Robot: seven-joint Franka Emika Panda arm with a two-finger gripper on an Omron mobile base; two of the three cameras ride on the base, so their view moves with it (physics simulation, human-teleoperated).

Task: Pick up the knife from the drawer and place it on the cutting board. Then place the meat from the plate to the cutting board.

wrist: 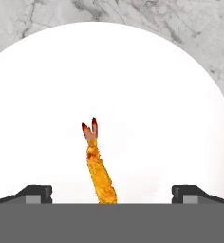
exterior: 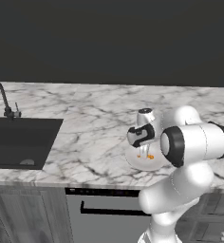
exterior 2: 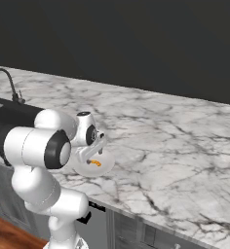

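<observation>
Two dark fingertips (wrist: 38, 193) stand wide apart at the bottom of the hand view, so the gripper (wrist: 112, 194) is open and holds nothing. Between them lies the meat (wrist: 99, 168), an orange-yellow curved piece with a forked reddish tail; its lower end is cut off at the bottom of that view. It rests on the white plate (wrist: 171, 118), whose rim runs out of the hand view on both sides. From the base views, the gripper (exterior: 143, 153) hangs just above the plate (exterior: 154, 163) on the marble counter (exterior: 85, 123), the arm hiding part of the plate. A dark sink (exterior: 19, 142) with a faucet (exterior: 2, 99) lies to the left.
</observation>
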